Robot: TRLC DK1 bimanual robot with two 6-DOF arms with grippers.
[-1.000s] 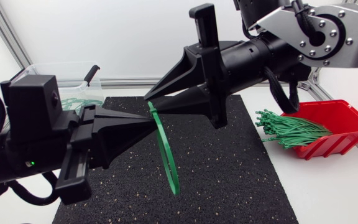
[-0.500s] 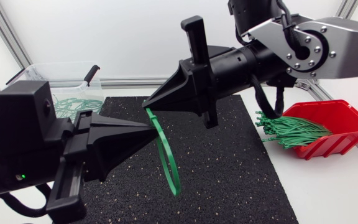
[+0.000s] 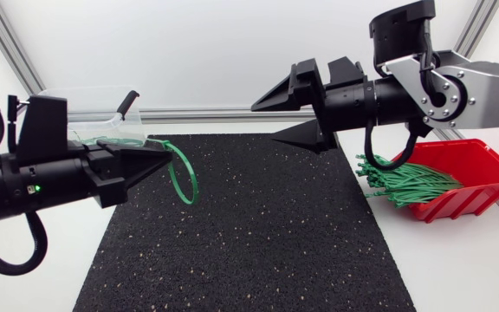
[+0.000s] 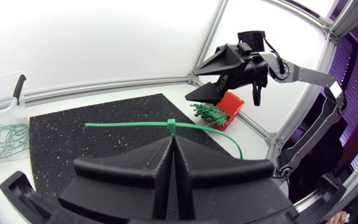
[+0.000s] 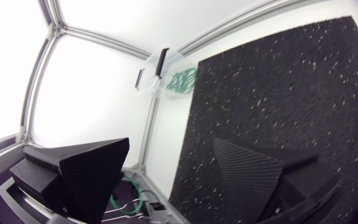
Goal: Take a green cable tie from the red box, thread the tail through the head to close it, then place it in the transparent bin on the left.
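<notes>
A closed green cable tie loop (image 3: pixel 181 171) hangs from my left gripper (image 3: pixel 161 154), which is shut on it just right of the transparent bin (image 3: pixel 52 100). In the left wrist view the tie (image 4: pixel 135 125) runs across the shut fingertips, its head (image 4: pixel 171 124) right above them. My right gripper (image 3: pixel 282 114) stands open and empty above the mat's far edge, apart from the tie. The red box (image 3: pixel 483 169) at the right holds a bundle of green ties (image 3: pixel 405 182). Several closed ties (image 4: pixel 4 138) lie in the bin.
A black speckled mat (image 3: pixel 258 234) covers the middle of the white table. The bin has a black latch (image 3: pixel 126 104) on its rim. In the right wrist view the bin (image 5: pixel 166 74) lies far ahead of the open fingers (image 5: pixel 95 165).
My right gripper let go of the tie, opened wide and drew back to the right. My left arm pulled back left toward the bin with the looped tie.
</notes>
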